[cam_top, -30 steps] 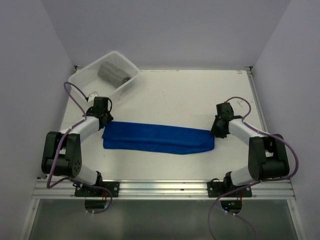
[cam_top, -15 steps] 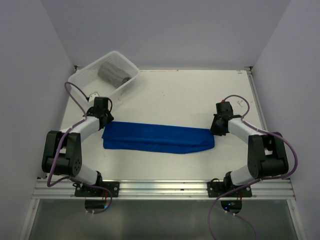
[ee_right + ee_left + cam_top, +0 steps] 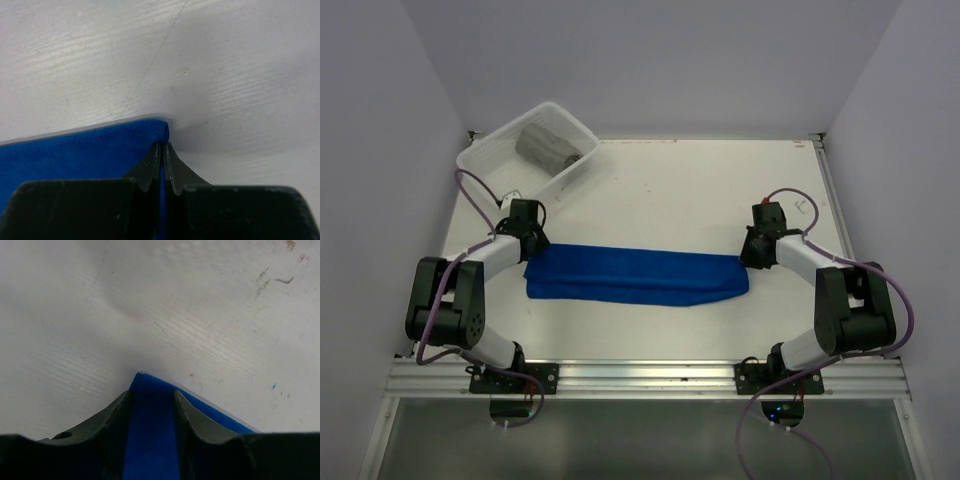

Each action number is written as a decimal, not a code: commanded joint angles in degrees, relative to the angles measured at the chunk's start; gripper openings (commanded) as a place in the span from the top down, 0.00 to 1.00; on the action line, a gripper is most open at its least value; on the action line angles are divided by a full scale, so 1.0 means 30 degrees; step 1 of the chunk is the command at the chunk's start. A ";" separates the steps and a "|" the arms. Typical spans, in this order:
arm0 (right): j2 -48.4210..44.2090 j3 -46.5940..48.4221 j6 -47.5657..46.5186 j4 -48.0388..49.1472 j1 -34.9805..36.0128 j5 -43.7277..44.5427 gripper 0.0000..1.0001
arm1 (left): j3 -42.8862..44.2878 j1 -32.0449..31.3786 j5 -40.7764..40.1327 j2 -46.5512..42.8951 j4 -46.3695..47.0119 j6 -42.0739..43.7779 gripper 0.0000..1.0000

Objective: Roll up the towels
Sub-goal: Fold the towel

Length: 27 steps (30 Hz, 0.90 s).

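- Lying flat across the near half of the table (image 3: 670, 190), the blue towel (image 3: 635, 277) is folded into one long strip, with its long axis running from 9 o'clock to 3 o'clock in the top view.
- The left gripper (image 3: 532, 240) sits at the strip's 9 o'clock end, on the far corner. In its wrist view the jaws are spread with the blue corner flat between them. The cloth does not look squeezed, so I judge this a straddle and not a grasp.
- The right gripper (image 3: 752, 255) is at the 3 o'clock end, again on the far corner. Its wrist view shows the jaws pressed almost together on a thin blue edge, so it is pinching the towel.
- Each arm is nearest its own end, and neither reaches the middle.
- Since the strip runs straight from one pincer to the other, a roll would probably travel along that axis, one end turning toward the other.
- The grey towel (image 3: 548, 147) lies bunched in the basket (image 3: 485, 160) at about 11 o'clock, well apart from both grippers and nearer the left arm.
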 commanded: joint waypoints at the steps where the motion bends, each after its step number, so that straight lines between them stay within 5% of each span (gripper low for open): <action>1: 0.0727 0.0044 -0.0289 0.0081 0.0118 -0.0067 1.00 | -0.0039 0.0141 -0.0215 0.0049 0.0585 0.0213 0.57; 23: 0.1137 0.0395 -0.0435 -0.0213 0.0090 0.0049 1.00 | 0.0166 0.0141 -0.0977 0.1806 0.0789 0.0125 0.57; 27: 0.1138 0.0512 -0.0435 -0.0300 0.0090 0.0079 1.00 | 0.0108 0.0141 -0.1007 0.2070 0.0789 0.0125 0.69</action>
